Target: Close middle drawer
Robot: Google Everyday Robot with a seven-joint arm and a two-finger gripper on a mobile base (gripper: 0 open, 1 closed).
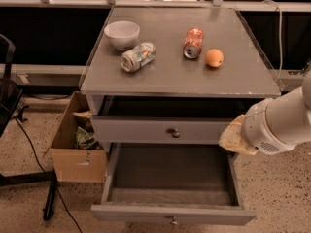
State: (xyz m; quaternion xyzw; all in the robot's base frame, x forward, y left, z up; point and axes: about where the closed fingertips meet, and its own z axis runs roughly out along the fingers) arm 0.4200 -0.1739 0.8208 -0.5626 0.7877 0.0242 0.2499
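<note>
The grey cabinet [180, 79] has the middle drawer [172, 212] pulled far out toward me. It is a wide shallow grey tray, empty inside, with a small round knob [173, 221] on its flat front. Above it, the uppermost drawer [160, 130] stands slightly out, with a dark gap over it. The lowest drawer is hidden below. My white arm [279, 120] comes in from the right. Its gripper [234, 137], a tan-coloured end, hangs at the cabinet's right front corner, level with the uppermost drawer and above the open drawer's right side rail.
On the cabinet top lie a white bowl [122, 34], a crushed silver can [138, 57], a red can [193, 43] and an orange [214, 58]. An open cardboard box [73, 144] stands on the floor to the left. A black stand leg and cable [48, 198] lie at the left.
</note>
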